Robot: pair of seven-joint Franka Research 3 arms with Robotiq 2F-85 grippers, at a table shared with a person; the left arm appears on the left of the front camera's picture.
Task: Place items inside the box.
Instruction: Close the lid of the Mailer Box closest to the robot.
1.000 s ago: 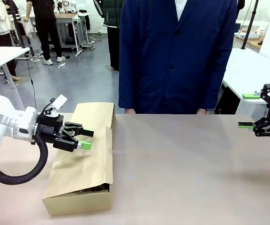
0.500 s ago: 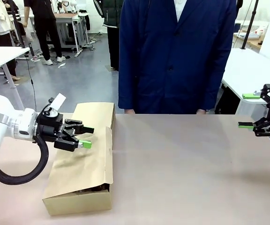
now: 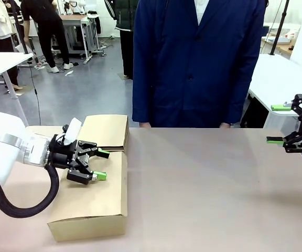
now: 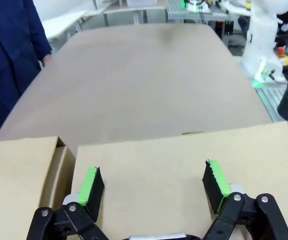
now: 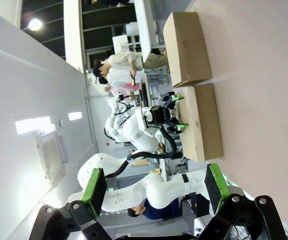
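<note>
Box (image 3: 90,202) flap lies flat under left gripper (image 3: 99,165), jaws spread, holding nothing, likely pressing it shut. Right gripper (image 3: 280,124) hangs wide, empty, clear of work.

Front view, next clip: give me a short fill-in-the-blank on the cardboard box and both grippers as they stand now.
1. The near flap of the cardboard box lies ____ over the opening.
2. The left gripper, jaws ____, sits just above that flap.
3. The right gripper hangs at the table's ____ edge, jaws open, holding nothing.
4. The person in the ____ coat stands at the far side.

Missing words: closed; open; right; blue
</note>
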